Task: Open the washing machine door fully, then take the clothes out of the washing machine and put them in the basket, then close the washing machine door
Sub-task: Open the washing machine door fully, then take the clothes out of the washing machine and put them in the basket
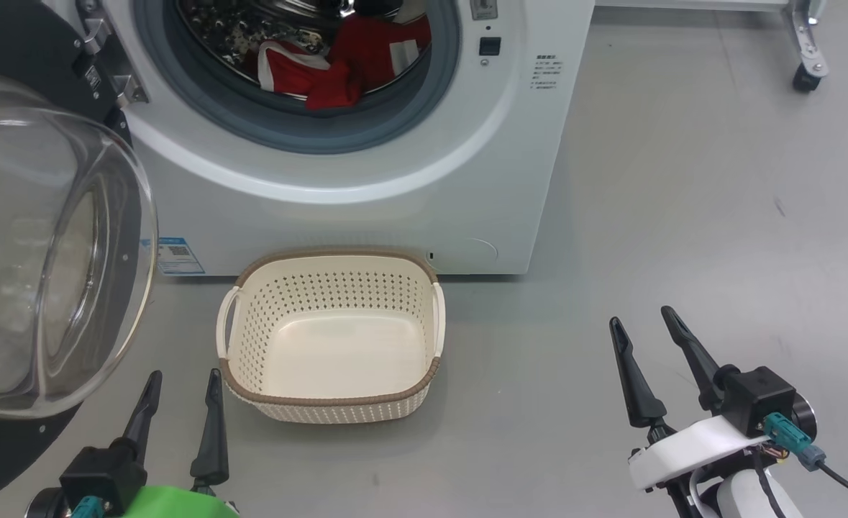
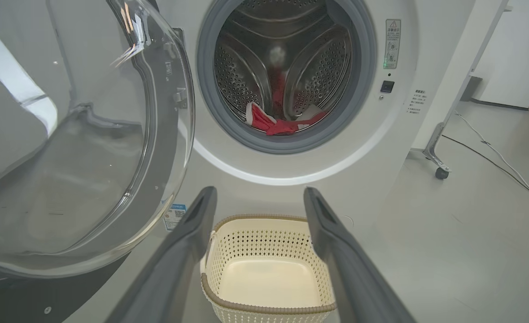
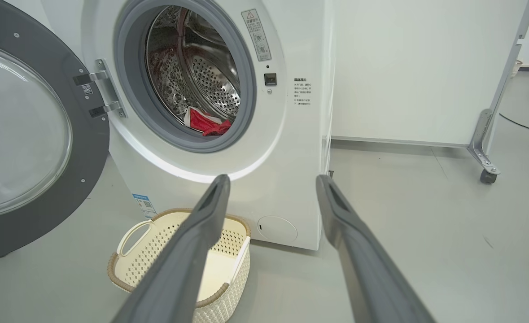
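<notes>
The white washing machine (image 1: 366, 180) stands before me, and its door (image 1: 42, 259) is swung wide out to the left, glass bowl bulging toward me. Red clothes (image 1: 337, 61) with white trim lie at the bottom of the steel drum, also seen as clothes (image 2: 275, 124) and clothes (image 3: 206, 123). The cream basket (image 1: 330, 406) sits empty on the floor in front of the machine. My left gripper (image 1: 183, 378) is open, low beside the basket's left corner and holding nothing. My right gripper (image 1: 643, 320) is open over bare floor to the basket's right.
Grey floor spreads to the right of the machine. A wheeled metal stand leg (image 1: 805, 72) stands at the far right, with cables (image 2: 493, 154) lying along the floor behind it. A white wall panel (image 3: 417, 67) rises beside the machine.
</notes>
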Tool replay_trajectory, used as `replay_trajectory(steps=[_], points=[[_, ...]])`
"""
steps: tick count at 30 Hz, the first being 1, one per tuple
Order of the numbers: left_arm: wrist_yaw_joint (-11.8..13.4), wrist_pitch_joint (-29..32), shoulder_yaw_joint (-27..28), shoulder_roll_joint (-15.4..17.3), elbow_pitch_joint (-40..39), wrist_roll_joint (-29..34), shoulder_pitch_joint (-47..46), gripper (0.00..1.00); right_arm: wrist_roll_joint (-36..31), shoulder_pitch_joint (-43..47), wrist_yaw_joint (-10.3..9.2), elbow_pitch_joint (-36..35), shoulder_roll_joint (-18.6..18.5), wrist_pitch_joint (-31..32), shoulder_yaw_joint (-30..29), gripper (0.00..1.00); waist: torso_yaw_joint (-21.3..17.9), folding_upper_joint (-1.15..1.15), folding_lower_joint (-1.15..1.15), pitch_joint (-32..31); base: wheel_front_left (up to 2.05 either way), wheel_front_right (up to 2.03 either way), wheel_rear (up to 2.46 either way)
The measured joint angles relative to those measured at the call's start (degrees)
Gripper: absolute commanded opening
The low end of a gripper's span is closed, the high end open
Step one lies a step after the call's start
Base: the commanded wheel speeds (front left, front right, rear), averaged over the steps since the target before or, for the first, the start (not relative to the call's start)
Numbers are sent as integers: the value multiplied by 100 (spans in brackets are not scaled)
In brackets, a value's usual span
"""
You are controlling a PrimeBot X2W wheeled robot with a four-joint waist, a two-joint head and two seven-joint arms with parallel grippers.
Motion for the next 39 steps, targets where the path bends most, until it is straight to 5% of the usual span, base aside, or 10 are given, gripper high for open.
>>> replay_trajectory(steps=[12, 39], points=[[0, 122, -96, 5, -16, 0, 112, 100, 68, 157, -210, -130, 14, 0, 56, 100, -391, 0, 0, -163, 0, 0, 0], [64, 210, -107, 7, -179, 0, 112, 100, 127, 229, -354, -321, 15, 0, 124, 100, -478, 0, 0, -43, 0, 0, 0]])
